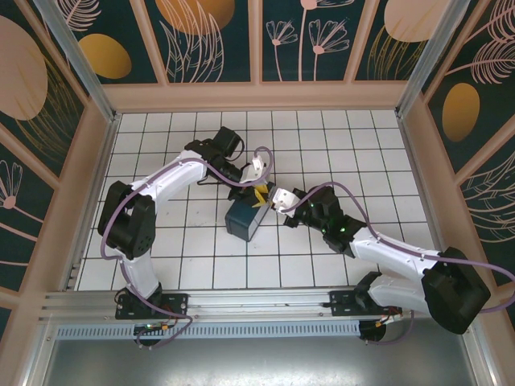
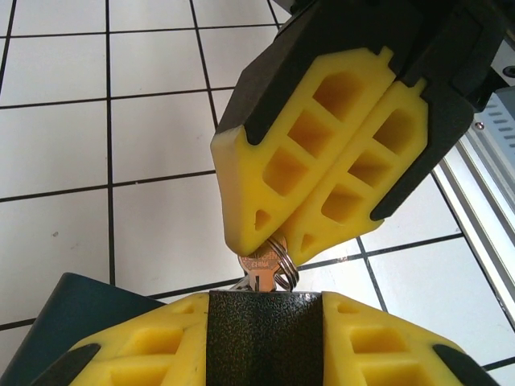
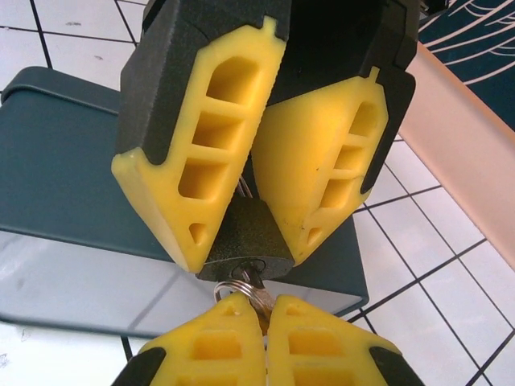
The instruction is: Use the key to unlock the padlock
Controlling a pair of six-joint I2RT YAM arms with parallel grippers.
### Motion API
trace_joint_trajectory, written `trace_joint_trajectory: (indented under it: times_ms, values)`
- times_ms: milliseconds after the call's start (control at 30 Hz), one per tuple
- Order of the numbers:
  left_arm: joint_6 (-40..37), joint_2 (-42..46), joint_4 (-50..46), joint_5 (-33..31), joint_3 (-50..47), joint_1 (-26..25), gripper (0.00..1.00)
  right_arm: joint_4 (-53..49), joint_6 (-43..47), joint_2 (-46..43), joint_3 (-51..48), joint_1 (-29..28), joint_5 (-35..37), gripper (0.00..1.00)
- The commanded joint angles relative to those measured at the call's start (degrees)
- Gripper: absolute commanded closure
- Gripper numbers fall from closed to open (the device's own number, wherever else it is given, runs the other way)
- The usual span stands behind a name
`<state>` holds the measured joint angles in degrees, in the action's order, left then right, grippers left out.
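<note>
The small black padlock (image 2: 265,338) is clamped between the yellow fingers of my left gripper (image 2: 265,310), keyhole end facing out. The silvery key (image 2: 264,272) sticks out of that end on its ring, blade in the keyhole. My right gripper (image 2: 278,241) is shut on the key's head. In the right wrist view the padlock (image 3: 245,237) hangs between the left gripper's (image 3: 248,256) fingers, and the key (image 3: 257,293) runs from its keyhole into my right gripper (image 3: 264,310). From above, both grippers (image 1: 257,193) (image 1: 269,201) meet over the box.
A dark teal tin box (image 3: 64,161) lies right behind and under the padlock, seen from above at the table's middle (image 1: 245,219). White tiled table all around; an aluminium rail (image 2: 491,209) runs along the near edge.
</note>
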<state>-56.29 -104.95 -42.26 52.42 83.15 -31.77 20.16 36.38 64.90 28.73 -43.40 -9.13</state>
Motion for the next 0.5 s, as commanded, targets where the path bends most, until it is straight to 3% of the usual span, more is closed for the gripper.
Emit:
trace_joint_trajectory:
  times_ms: [0, 267, 433, 467]
  values:
    - [0.12, 2.23, 3.18, 4.45, 0.53, -0.61, 0.73, -1.04, -2.83, -0.32, 3.05, -0.86, -4.42, 1.00]
    - [3.10, 3.97, 7.87, 3.26, -1.77, -0.60, 0.70, -6.30, -10.51, -0.35, 3.64, 0.57, -12.81, 1.00]
    - [5.96, 5.98, 12.98, 1.96, -4.89, -0.55, 0.35, -5.98, -13.32, 1.00, 3.17, 0.93, -12.09, 0.97]
    - [6.83, 6.40, 14.10, 1.28, -5.55, -0.57, 0.02, -6.36, -13.30, 1.27, 3.09, 0.95, -11.65, 0.89]
